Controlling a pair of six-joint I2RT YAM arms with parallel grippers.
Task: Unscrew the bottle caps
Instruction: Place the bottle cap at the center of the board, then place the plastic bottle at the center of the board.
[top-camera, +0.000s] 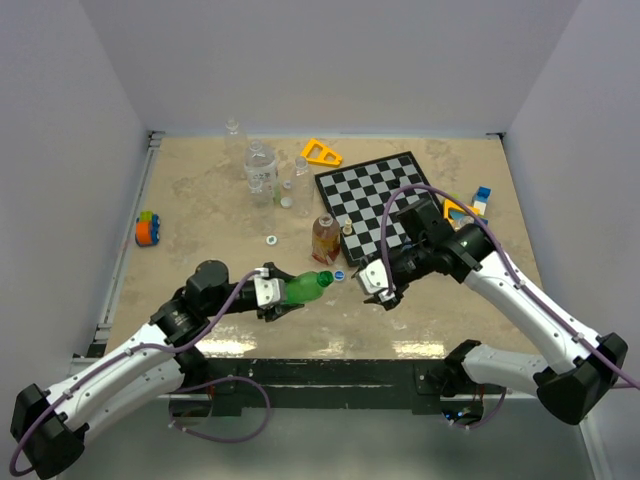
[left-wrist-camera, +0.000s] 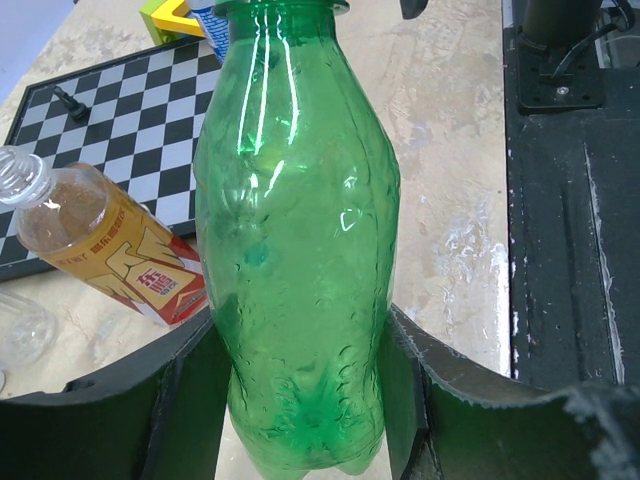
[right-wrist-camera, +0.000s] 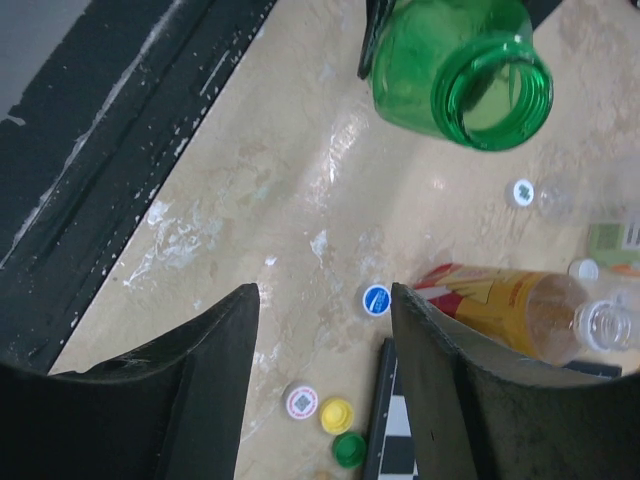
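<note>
We note the left gripper (top-camera: 273, 291) clamped on the lower body of the green bottle (top-camera: 306, 286). It holds the bottle on its side over the bench (top-camera: 200, 200), near the middle of the near edge, neck uncapped. The right gripper (right-wrist-camera: 325, 380) has its fingers apart with nothing between them. The blue cap (right-wrist-camera: 376, 299), white cap (right-wrist-camera: 300, 401), yellow cap (right-wrist-camera: 336, 414) and green cap (right-wrist-camera: 349, 449) lie on the bench by the chessboard (top-camera: 385, 195).

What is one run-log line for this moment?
left tool: shut on green bottle, uncapped | right tool: open, empty | green cap: on table beside yellow cap
</note>
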